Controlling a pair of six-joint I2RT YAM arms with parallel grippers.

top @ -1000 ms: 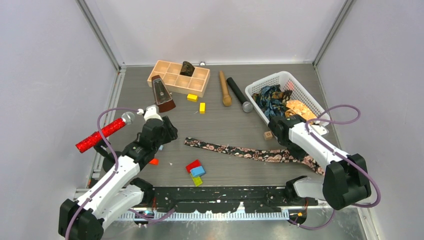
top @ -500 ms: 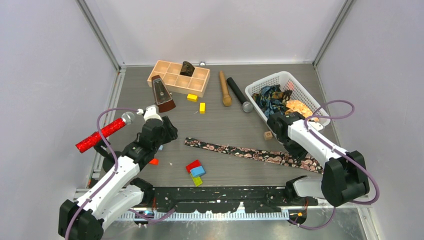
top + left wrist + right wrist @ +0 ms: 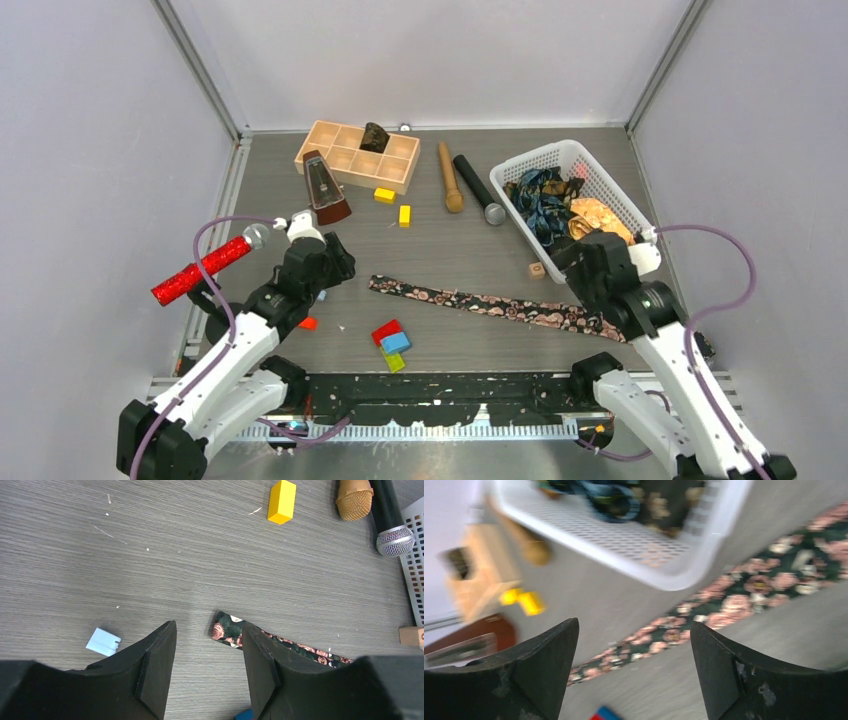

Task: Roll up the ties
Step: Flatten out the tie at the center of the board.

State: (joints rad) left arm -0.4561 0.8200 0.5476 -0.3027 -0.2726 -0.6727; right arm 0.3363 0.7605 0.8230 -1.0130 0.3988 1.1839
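A black tie (image 3: 490, 303) with pink flowers lies flat and stretched out across the table's middle. Its narrow end (image 3: 227, 630) sits just ahead of my left gripper (image 3: 209, 630), which is open and holds nothing, its right finger over the tie's edge. My right gripper (image 3: 634, 625) is open and lifted above the tie's wide part (image 3: 744, 592), apart from it. From above, the right gripper (image 3: 590, 262) covers the wide end. A dark blue-teal tie (image 3: 540, 195) and a golden-orange tie (image 3: 597, 217) lie bunched in the white basket (image 3: 560, 152).
A wooden tray (image 3: 345, 160), a metronome (image 3: 322, 187), a wooden microphone (image 3: 450, 177) and a black microphone (image 3: 477, 187) stand at the back. A red glittery microphone (image 3: 200, 270) lies left. Coloured blocks (image 3: 390, 338) lie near the tie, a small wooden cube (image 3: 537, 270) by the basket.
My right gripper has opened, let go of the tie's wide end and lifted away from the table. The tie and the left arm have stayed put.
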